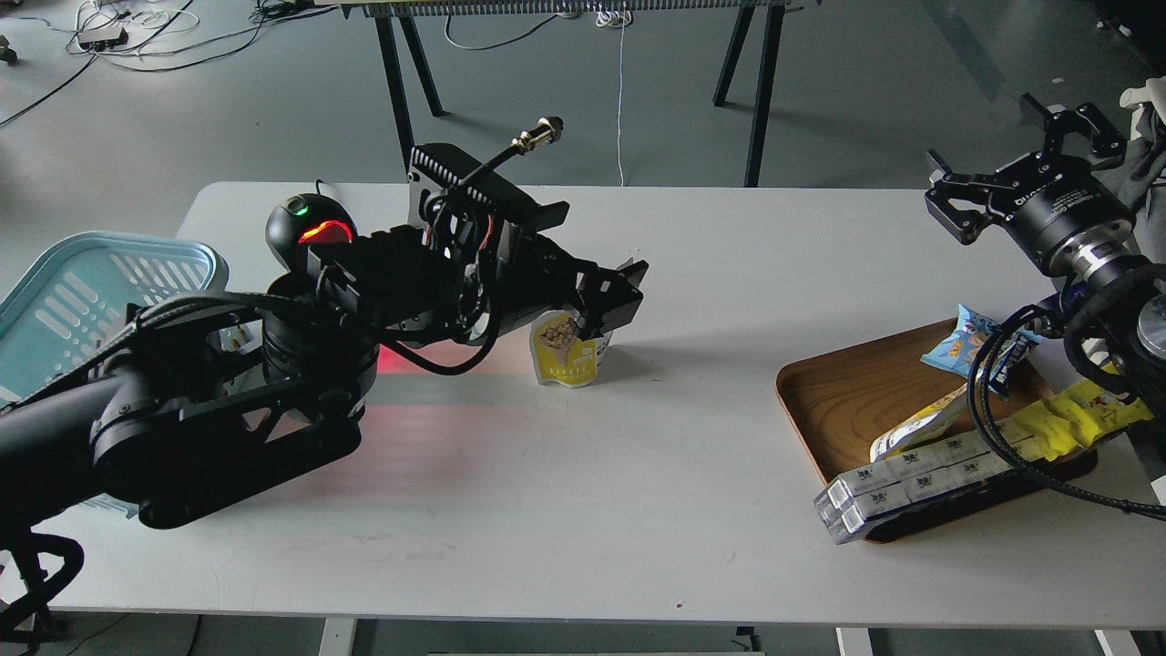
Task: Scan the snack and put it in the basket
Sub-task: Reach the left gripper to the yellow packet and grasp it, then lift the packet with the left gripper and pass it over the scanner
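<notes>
The snack pouch [567, 351], yellow with a round picture of pale nuts, stands upright in the middle of the white table [583, 510]. Its white top is hidden behind my left gripper [618, 293], which reaches in from the left and sits at the pouch's upper part with its jaws apart. The pouch's foot rests on the table. The light blue basket [137, 244] stands at the far left, mostly hidden behind my left arm. My right gripper [993, 146] is open and empty, held up at the far right, well away from the pouch.
A black barcode scanner [305, 223] glows red behind my left arm and throws red light on the table. A brown wooden tray [843, 392] at the right holds a small blue packet [970, 342], a long yellow packet [1075, 415] and white boxes [911, 483].
</notes>
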You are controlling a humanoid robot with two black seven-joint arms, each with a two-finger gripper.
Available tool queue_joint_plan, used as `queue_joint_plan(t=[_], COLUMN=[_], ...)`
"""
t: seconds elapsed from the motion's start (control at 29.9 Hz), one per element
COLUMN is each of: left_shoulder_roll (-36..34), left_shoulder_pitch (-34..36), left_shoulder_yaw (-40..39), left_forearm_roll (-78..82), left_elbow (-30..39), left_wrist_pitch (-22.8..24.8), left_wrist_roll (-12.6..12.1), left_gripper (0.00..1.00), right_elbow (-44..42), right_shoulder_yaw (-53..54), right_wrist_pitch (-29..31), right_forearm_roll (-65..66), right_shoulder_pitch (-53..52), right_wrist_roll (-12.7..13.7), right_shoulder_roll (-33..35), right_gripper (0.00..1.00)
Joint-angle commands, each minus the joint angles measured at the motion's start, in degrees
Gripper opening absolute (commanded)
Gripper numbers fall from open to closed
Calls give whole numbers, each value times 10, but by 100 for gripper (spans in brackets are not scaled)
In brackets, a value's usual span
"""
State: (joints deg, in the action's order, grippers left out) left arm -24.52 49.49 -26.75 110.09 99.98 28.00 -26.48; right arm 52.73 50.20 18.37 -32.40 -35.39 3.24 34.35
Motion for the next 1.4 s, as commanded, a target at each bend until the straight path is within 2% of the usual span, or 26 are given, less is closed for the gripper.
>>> queue_joint_plan(t=[0.0,0.23,0.33,0.5,0.67,0.8,0.93,1.07,1.2,1.3,1.37], left_shoulder_roll=[13,31,28,39,58,65,65,63,61,60,59], left_shoulder_pitch=[-14,-45,-54,-73,-84,-84,-84,-92,-93,-96,-96], left_shoulder_yaw=[3,2,3,3,3,3,4,3,3,2,2], left_forearm_roll=[54,114,130,143,149,149,149,149,149,149,149], left_elbow=[-16,-55,-63,-79,-108,-131,-138,-138,-138,-137,-136], left_wrist_pitch=[0,0,0,0,0,0,0,0,0,0,0], left_wrist_roll=[2,18,33,34,52,56,69,76,83,84,84], left_gripper=[98,98,98,98,97,94,83,60,46,28,23], right_elbow=[-1,-2,-2,-6,-6,-7,-9,-10,-10,-10,-10], right_shoulder_yaw=[-1,-5,-5,-7,-7,-8,-7,-7,-8,-8,-8], right_wrist_pitch=[0,0,0,0,0,0,0,0,0,0,0], right_forearm_roll=[1,1,1,1,8,8,8,8,8,8,8], right_shoulder_pitch=[1,1,1,1,1,1,1,1,1,1,1], right_wrist_roll=[-1,-1,-1,-1,-1,0,0,-1,0,0,0], right_shoulder_roll=[-1,-5,-5,-5,-6,-6,-6,-6,-7,-7,-7], right_gripper=[98,98,98,98,98,98,98,98,98,98,98])
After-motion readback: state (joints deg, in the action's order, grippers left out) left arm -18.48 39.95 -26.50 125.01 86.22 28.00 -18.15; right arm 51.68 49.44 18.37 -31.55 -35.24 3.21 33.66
